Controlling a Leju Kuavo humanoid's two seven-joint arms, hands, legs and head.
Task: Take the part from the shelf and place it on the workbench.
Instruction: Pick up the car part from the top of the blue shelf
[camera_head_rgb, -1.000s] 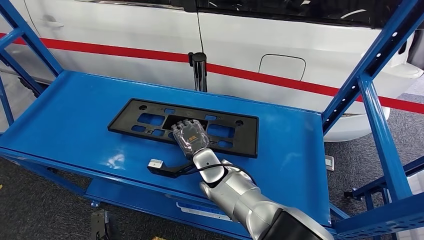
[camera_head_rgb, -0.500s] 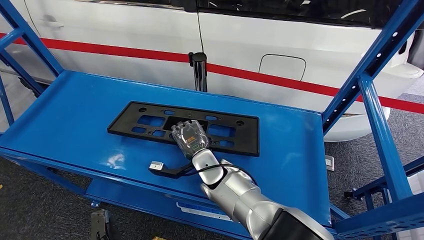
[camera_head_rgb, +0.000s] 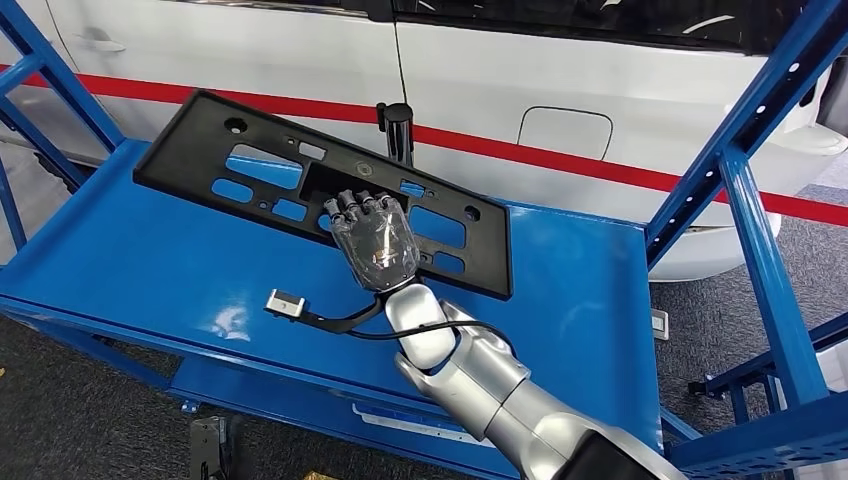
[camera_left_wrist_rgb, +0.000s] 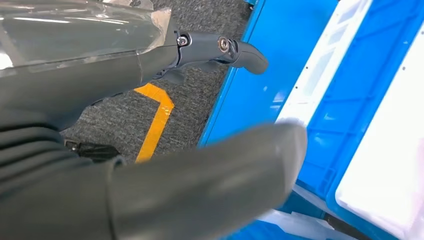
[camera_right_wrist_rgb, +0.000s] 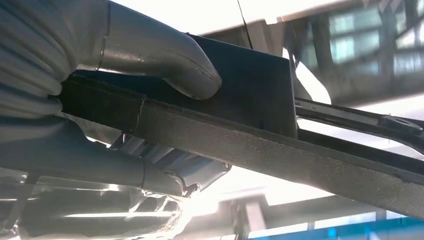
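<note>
The part is a long black plastic plate (camera_head_rgb: 270, 170) with several cut-outs. It hangs tilted above the blue shelf (camera_head_rgb: 130, 250), its left end raised highest. My right hand (camera_head_rgb: 375, 245) grips it near the middle of its near edge, fingers over the top. Up close in the right wrist view, the thumb (camera_right_wrist_rgb: 165, 60) presses one face of the part (camera_right_wrist_rgb: 260, 95) and the fingers clamp the other. My left hand (camera_left_wrist_rgb: 150, 150) hangs low beside blue bins with its fingers apart and nothing in it.
A white car with a red barrier belt in front of it stands right behind the shelf. Blue uprights (camera_head_rgb: 750, 200) frame the shelf on the right and far left. A black post (camera_head_rgb: 398, 140) rises behind the part. A black bracket with a small grey camera sticks out from my right wrist.
My right hand has lifted the part off the shelf; it lay flat before and now hangs tilted, left end up. The small grey camera rose with the wrist.
</note>
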